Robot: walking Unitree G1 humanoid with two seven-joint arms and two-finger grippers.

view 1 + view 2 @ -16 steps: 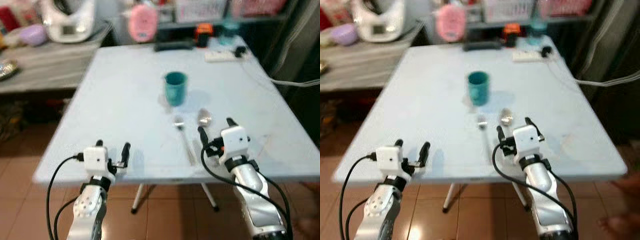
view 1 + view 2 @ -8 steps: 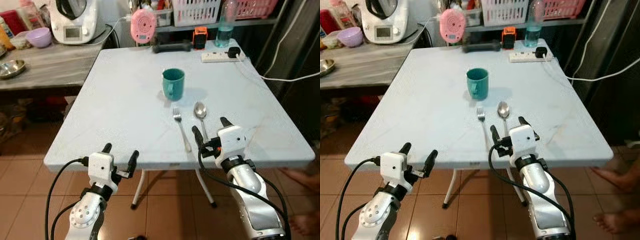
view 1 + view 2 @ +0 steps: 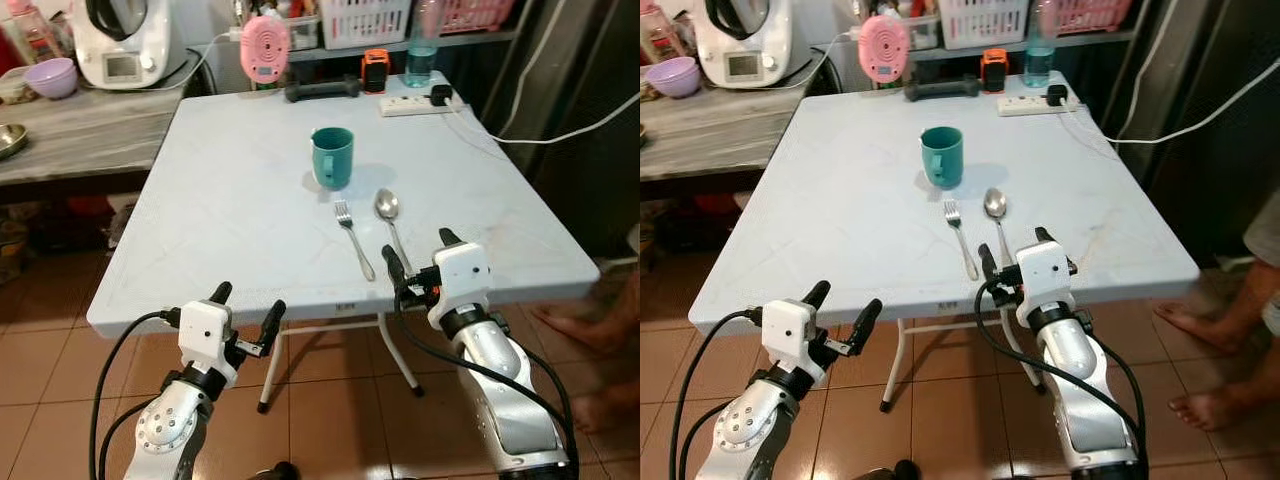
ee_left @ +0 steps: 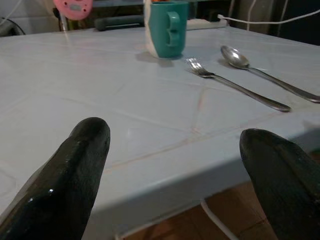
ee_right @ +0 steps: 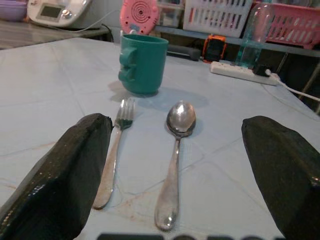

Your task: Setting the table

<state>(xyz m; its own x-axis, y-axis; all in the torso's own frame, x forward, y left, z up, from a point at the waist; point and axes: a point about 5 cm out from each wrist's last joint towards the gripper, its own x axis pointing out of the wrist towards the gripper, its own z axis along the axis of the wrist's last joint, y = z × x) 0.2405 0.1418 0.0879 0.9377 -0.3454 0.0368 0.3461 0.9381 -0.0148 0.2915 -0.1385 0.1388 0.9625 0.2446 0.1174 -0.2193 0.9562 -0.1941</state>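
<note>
A teal mug (image 3: 332, 157) stands near the middle of the pale blue folding table (image 3: 230, 220). In front of it lie a fork (image 3: 354, 240) and a spoon (image 3: 391, 224), side by side, handles toward me. My right gripper (image 3: 418, 253) is open at the table's near edge, just behind the spoon's handle, holding nothing. My left gripper (image 3: 246, 303) is open just in front of the near edge, off the table's front left, also holding nothing. Along the right gripper's fingers I see the mug (image 5: 142, 63), fork (image 5: 112, 161) and spoon (image 5: 174, 158).
A power strip (image 3: 418, 103), black dumbbell (image 3: 321, 89), pink gadget (image 3: 264, 46) and orange item (image 3: 375, 71) sit at the table's far edge. A grey counter (image 3: 70, 125) with a white appliance (image 3: 123, 41) is at the left. A person's bare feet (image 3: 1190, 362) stand on the tiled floor at the right.
The camera has drawn back and steadied; the table sits farther from both grippers. The left gripper now hangs just in front of the table edge. A person's legs have come into view at right.
</note>
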